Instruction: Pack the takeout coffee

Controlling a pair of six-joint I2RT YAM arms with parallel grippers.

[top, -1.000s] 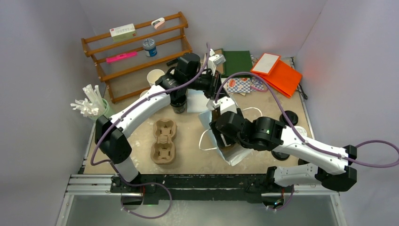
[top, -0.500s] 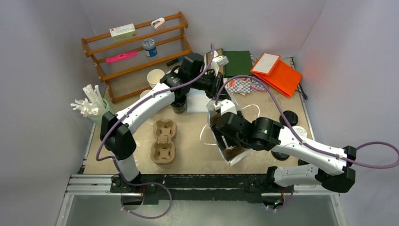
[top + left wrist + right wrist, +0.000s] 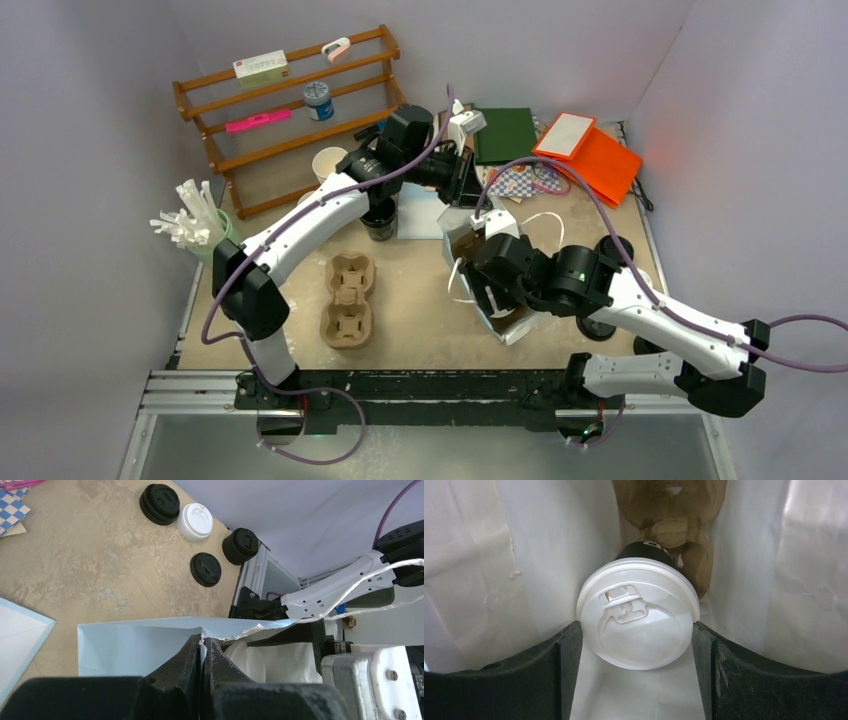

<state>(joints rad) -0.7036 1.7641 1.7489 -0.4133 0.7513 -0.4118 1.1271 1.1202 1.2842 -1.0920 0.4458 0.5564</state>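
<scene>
Bag trouble first: your left gripper (image 3: 202, 645) pinches the rim of the paper bag (image 3: 135, 647), jaws closed on it, and a slip would likely fold the mouth over your right gripper (image 3: 636, 630). Deeper inside sits a pulp carrier (image 3: 674, 525). The takeout coffee (image 3: 638, 615), clasped at its lid between the right jaws, could catch the carrier and tip. Its long axis runs down the bag, lid toward the mouth.

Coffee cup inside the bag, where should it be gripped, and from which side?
Grip the coffee cup across its round lid rim, coming in through the bag's open mouth: the lid faces the opening, and paper walls close the other sides.
</scene>
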